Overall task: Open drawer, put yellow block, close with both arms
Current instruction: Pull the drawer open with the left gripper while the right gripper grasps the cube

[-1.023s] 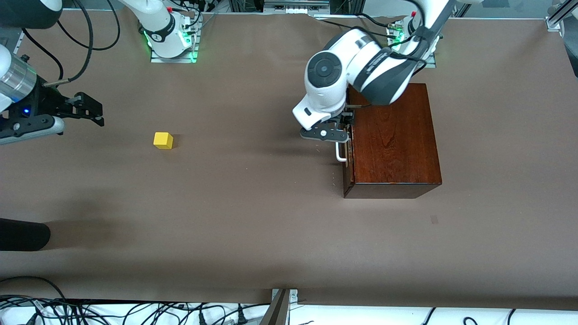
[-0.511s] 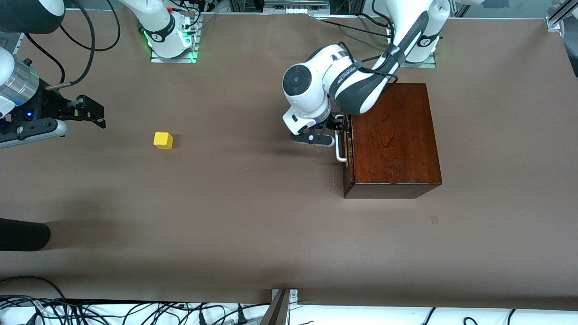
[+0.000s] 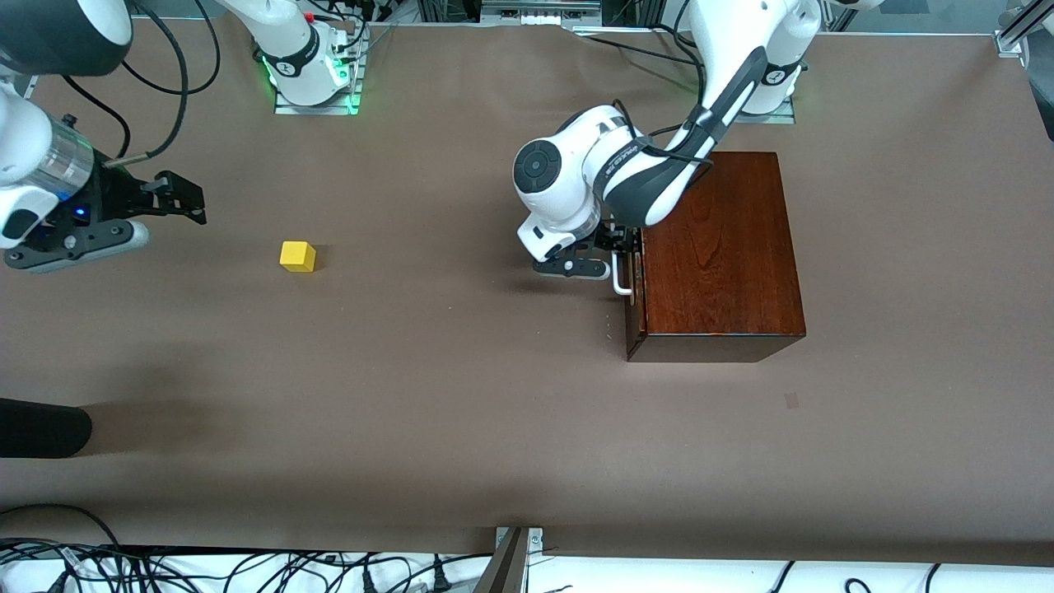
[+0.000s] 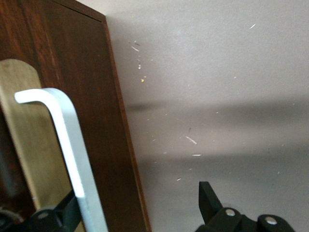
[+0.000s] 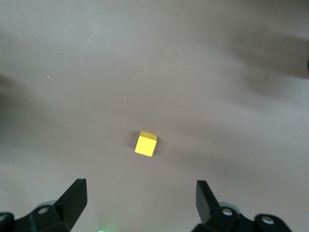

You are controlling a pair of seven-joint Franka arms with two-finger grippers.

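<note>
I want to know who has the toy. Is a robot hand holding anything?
Nothing is held. The left gripper has open jaws straddling the drawer's white handle, not clamped. The right gripper hangs open over the table near the yellow block.

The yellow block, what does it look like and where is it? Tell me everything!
The yellow block is a small, bright yellow cube with plain, smooth-looking faces. It sits flat on the brown table, toward the right arm's end, alone, with nothing touching it. The right gripper hangs above the table near it, jaws open.
</note>
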